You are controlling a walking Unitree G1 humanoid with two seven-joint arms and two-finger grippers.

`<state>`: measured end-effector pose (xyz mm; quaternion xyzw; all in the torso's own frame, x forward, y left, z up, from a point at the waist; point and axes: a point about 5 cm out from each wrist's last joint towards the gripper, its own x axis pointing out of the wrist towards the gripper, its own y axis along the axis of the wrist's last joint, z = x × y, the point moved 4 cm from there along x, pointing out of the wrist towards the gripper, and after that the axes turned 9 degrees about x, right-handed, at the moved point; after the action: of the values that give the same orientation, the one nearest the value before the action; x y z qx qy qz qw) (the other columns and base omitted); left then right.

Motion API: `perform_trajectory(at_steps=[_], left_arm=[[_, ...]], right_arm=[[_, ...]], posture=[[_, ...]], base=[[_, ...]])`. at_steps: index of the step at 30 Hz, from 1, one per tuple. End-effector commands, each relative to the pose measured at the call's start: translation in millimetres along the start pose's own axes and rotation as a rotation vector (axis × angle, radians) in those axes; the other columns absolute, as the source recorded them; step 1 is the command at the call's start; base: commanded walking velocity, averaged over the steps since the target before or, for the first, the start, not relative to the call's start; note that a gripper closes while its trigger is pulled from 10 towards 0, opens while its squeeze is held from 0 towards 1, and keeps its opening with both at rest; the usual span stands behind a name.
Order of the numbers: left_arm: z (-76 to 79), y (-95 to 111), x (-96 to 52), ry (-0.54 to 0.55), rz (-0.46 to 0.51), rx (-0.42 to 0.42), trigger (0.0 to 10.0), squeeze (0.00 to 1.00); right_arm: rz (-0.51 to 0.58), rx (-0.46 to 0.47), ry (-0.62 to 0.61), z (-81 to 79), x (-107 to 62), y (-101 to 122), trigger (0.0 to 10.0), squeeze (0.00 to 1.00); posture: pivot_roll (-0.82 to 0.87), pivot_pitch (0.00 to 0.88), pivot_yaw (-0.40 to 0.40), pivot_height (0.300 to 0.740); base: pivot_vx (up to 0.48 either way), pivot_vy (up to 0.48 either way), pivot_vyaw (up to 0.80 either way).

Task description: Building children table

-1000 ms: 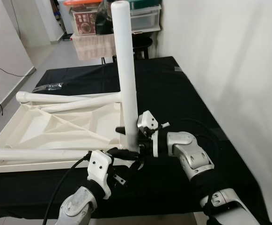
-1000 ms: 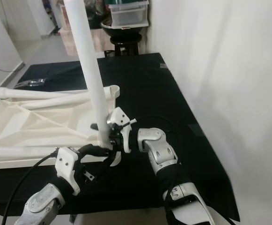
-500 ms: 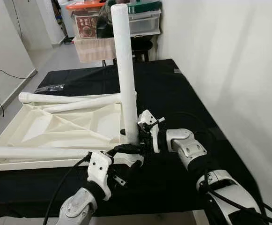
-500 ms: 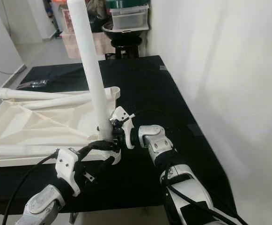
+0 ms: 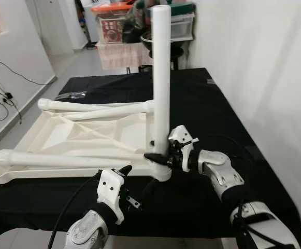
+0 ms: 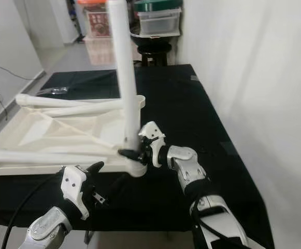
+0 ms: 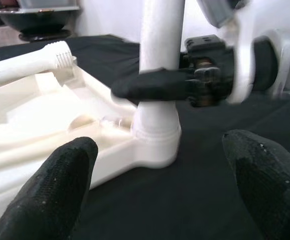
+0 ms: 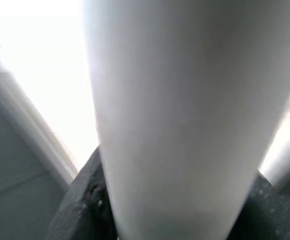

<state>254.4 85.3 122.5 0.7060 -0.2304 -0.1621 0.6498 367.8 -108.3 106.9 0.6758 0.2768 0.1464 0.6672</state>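
Note:
A white children's table top [image 5: 88, 137] lies upside down on the black cloth. One white leg [image 5: 161, 78] stands upright in its near right corner socket [image 7: 154, 145]. My right gripper [image 5: 158, 155] is shut on this leg just above the socket, and the leg [image 8: 184, 110] looms close in the right wrist view. My left gripper [image 7: 154, 185] is open, low in front of the socket, its fingers [image 7: 50, 190] wide apart and touching nothing. Two more legs [image 5: 93, 106] lie along the far side of the top, and another [image 5: 62, 158] lies along the near side.
The black-covered table [image 5: 228, 119] runs along a white wall on the right. Beyond its far end stand storage boxes [image 5: 119, 26] and a dark stool [image 5: 178, 49]. A clear plastic bag [image 5: 72, 95] lies on the cloth at the far left. Cables [image 5: 0, 98] hang down the left wall.
The camera has shifted. My left gripper has hardly moved and stands open. The right gripper keeps its hold, and the leg stands straighter.

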Motion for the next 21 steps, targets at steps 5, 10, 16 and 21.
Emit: perform_trajectory(at_steps=[5, 10, 16, 21], left_arm=[[-6.6, -4, -4.3, 0.004, -0.023, -0.009, 10.0, 0.0], [-6.8, -4, -3.7, -0.002, -0.025, -0.01, 10.0, 0.0], [-7.7, -5, -3.2, 0.006, -0.026, -0.006, 10.0, 0.0], [-7.4, -6, -2.1, 0.005, -0.027, -0.011, 10.0, 0.0]], right_arm=[[-0.114, 0.019, -0.364, 48.8, -40.2, -18, 0.0, 0.0], [-0.115, 0.03, -0.347, 46.6, -37.7, -19, 0.0, 0.0], [-0.127, 0.024, -0.298, 33.7, -33.2, -21, 0.0, 0.0], [-0.037, 0.01, -0.118, -5.8, -14.7, 5, 10.0, 1.0]], posture=[[-0.02, 0.035, 0.058, 0.74], [-0.02, 0.027, 0.057, 0.74], [-0.01, 0.019, 0.055, 0.74], [-0.02, 0.007, 0.052, 0.74]], base=[[0.0, 0.0, 0.0], [0.0, 0.0, 0.0], [0.0, 0.0, 0.0], [0.0, 0.0, 0.0]])
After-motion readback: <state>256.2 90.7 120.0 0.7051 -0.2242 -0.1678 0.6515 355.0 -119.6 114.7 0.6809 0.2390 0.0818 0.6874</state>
